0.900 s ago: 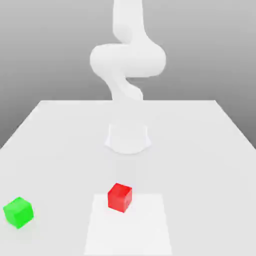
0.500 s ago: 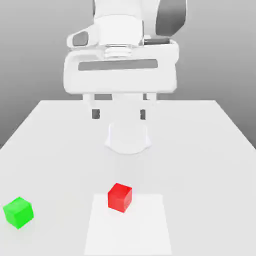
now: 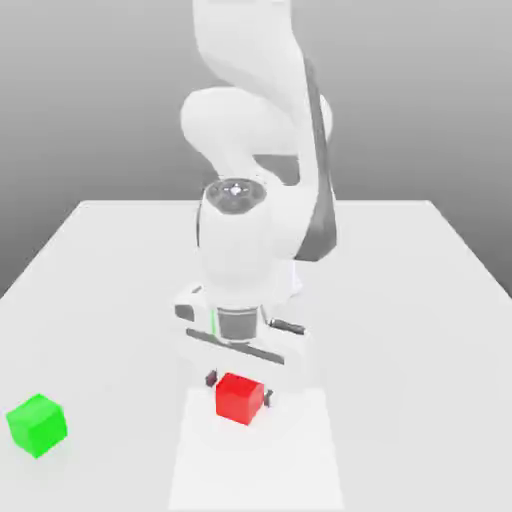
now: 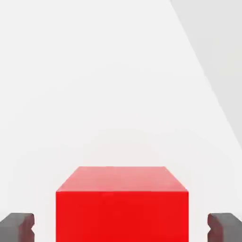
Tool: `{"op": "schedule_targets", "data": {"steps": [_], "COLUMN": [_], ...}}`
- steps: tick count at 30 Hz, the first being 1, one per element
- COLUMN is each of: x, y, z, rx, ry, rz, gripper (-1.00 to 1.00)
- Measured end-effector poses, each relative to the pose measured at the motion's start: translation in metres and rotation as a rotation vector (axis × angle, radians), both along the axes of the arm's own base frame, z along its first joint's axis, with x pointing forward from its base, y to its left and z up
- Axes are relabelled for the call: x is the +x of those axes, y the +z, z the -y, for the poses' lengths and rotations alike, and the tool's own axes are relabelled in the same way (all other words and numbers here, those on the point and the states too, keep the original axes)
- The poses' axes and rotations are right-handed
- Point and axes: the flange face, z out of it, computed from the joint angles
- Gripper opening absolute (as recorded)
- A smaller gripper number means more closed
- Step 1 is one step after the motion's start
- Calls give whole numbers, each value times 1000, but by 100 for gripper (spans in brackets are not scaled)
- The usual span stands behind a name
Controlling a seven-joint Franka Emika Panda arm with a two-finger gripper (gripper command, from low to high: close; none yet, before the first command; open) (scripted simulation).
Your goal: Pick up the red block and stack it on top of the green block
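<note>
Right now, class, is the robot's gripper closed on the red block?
No, in the hand view a gap separates each fingertip from the red block.

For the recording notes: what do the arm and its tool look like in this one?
The arm is glossy white with rounded segments and dark grey to black panels. The tool has a wide white body crossed by a dark slot, plus two small dark, blocky fingertips.

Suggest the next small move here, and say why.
Closing the gripper on the red block seems the likely next step: in the hand view its fingers stand open on either side of the block, with a gap at each, while the green block sits apart, waiting.
</note>
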Motion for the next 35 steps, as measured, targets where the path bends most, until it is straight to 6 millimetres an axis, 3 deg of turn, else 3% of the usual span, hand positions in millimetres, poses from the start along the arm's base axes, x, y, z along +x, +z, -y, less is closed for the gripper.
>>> {"op": "schedule_targets", "data": {"steps": [5,12,13,20,26,28,31,32,35], "x": [0,1,3,39,40,40,41,40,40], "y": [0,54,60,79,97,88,53,42,42], "z": [0,0,7,127,246,262,267,267,267], "rx": [0,-1,0,15,6,2,0,0,0], "ry": [0,1,-8,-75,-103,-95,-92,-92,-92], "rz": [1,0,0,-5,-1,1,1,0,0], "gripper": [-100,-100,-100,-100,-100,-100,-100,100,100]}}
